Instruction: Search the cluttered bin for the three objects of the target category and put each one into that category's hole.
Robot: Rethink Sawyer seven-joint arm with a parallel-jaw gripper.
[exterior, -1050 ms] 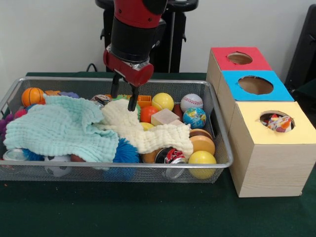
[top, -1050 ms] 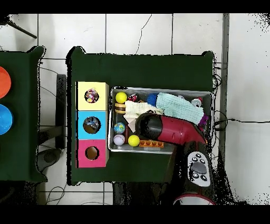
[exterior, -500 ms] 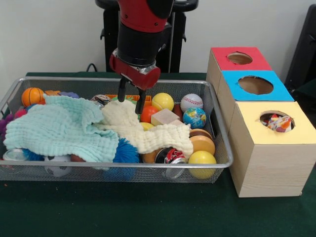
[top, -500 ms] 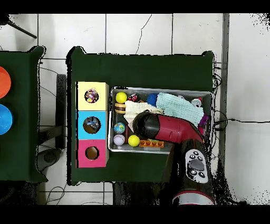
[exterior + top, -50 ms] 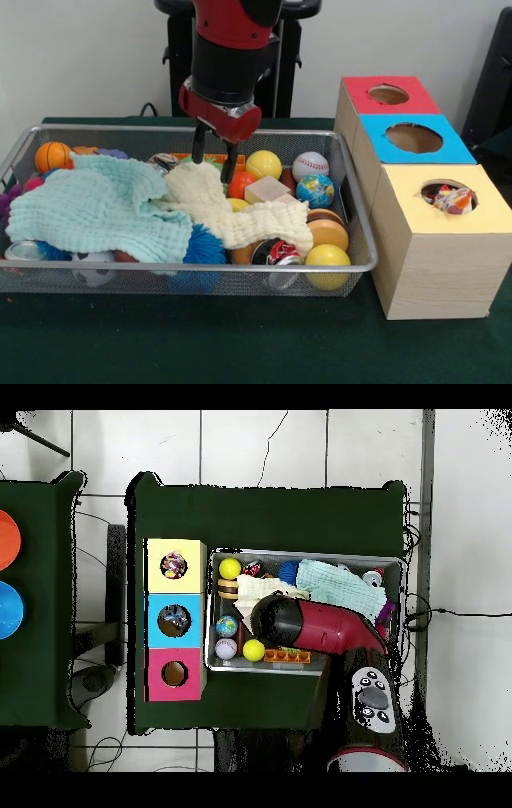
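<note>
Green table (image 5: 240,344) with one mesh bin (image 5: 352,240), two cloths, three holed boxes, pincer (image 5: 213,162) apart above the bin.

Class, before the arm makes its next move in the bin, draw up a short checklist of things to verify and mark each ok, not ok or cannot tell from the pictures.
1. Gripper open and empty: ok, both fingers apart, nothing between them.
2. Gripper inside the bin walls: ok, it hangs over the back middle.
3. Something graspable below: ok, a red ball lies just beside the right fingertip.
4. Cloth clear of the grasp: not ok, the cream cloth lies directly under the gripper.
5. Holes unblocked: red hole and blue hole ok; yellow hole already shows a colourful item in it.
6. Target category: cannot tell.
</note>
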